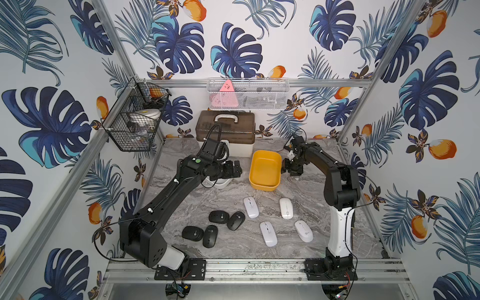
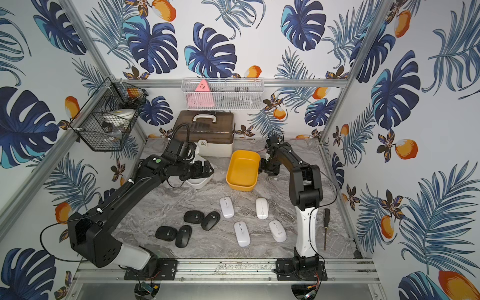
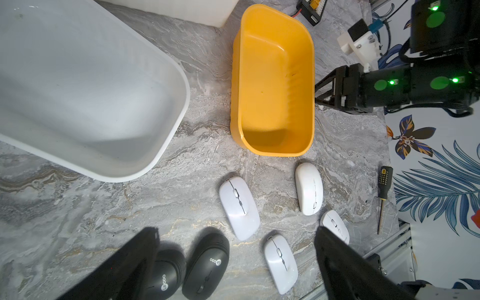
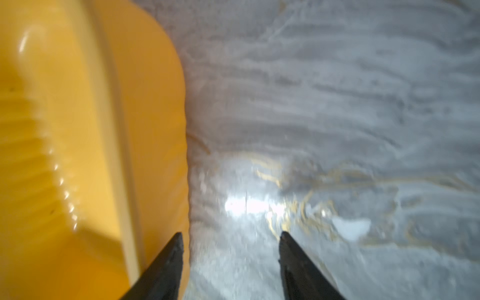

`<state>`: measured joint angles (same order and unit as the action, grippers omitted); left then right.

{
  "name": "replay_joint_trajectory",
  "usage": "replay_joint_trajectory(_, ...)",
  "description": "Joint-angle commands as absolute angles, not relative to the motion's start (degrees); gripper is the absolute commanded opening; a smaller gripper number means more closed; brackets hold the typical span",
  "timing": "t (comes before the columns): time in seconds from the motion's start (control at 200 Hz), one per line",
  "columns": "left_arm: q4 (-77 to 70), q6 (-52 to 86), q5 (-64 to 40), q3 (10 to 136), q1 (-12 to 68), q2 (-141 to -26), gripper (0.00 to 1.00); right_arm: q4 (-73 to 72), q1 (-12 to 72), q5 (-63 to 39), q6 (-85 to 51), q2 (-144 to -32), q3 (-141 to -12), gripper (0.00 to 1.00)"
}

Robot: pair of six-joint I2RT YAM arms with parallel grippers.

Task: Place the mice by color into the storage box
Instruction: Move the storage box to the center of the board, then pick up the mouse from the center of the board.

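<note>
Several black mice (image 1: 218, 216) lie grouped at the front left of the marble table, and several white mice (image 1: 268, 233) lie to their right. Behind them stand an empty yellow storage box (image 1: 265, 166) and an empty white storage box (image 3: 78, 78). In both top views the left arm covers most of the white box. My left gripper (image 1: 236, 168) hangs wide open above the white box's right end, holding nothing. My right gripper (image 4: 231, 234) points down at bare table just right of the yellow box's wall (image 4: 145, 130). Its jaws stand apart with nothing between them.
A brown-lidded case with a handle (image 1: 225, 130) stands at the back of the table behind the two boxes. A screwdriver (image 2: 326, 228) lies along the table's right edge beside the right arm's base. Wire baskets (image 1: 135, 117) (image 1: 248, 94) hang on the walls.
</note>
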<state>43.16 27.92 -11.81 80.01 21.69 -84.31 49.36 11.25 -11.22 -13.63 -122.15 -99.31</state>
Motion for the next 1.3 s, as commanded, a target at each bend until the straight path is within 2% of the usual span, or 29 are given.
replay_joint_trajectory(0.0,41.5,25.9,-14.7,78.7,21.5,-82.7,0.99,47.4,11.6,-16.6,-10.8,-111.9,-92.8,0.78)
replay_joint_trajectory(0.035,41.4,25.4,-15.5,78.2,21.5,-82.2,0.99,47.6,12.1,-18.0,-10.4,-107.6,-89.4,0.84)
replay_joint_trajectory(0.12,42.0,24.0,-17.0,77.1,21.5,-80.5,0.99,50.8,14.2,-20.1,-10.3,-99.8,-82.8,0.87)
replay_joint_trajectory(0.135,42.1,23.9,-17.3,76.6,21.5,-80.1,0.99,51.3,14.7,-20.5,-10.5,-98.5,-81.7,0.91)
replay_joint_trajectory(0.185,42.5,23.8,-17.9,75.5,21.6,-79.0,0.99,53.7,17.9,-20.7,-11.5,-94.3,-77.5,0.95)
replay_joint_trajectory(0.34,44.8,25.7,-18.0,71.3,22.0,-75.8,0.99,55.7,32.2,-15.5,-22.1,-82.3,-65.6,0.97)
replay_joint_trajectory(0.445,45.2,27.3,-17.1,68.1,22.4,-72.9,0.99,55.1,41.3,-12.1,-29.9,-78.6,-59.6,1.00)
replay_joint_trajectory(0.65,47.2,28.2,-14.1,63.0,24.3,-69.3,0.99,56.7,51.8,-5.4,-37.8,-82.7,-59.3,1.00)
replay_joint_trajectory(0.821,48.0,28.7,-12.2,60.3,25.5,-67.4,0.99,56.7,56.7,-3.2,-41.5,-88.6,-60.6,1.00)
replay_joint_trajectory(1.296,48.8,29.3,-10.2,57.8,25.4,-65.9,0.99,50.4,58.2,-2.3,-41.2,-97.9,-60.0,0.97)
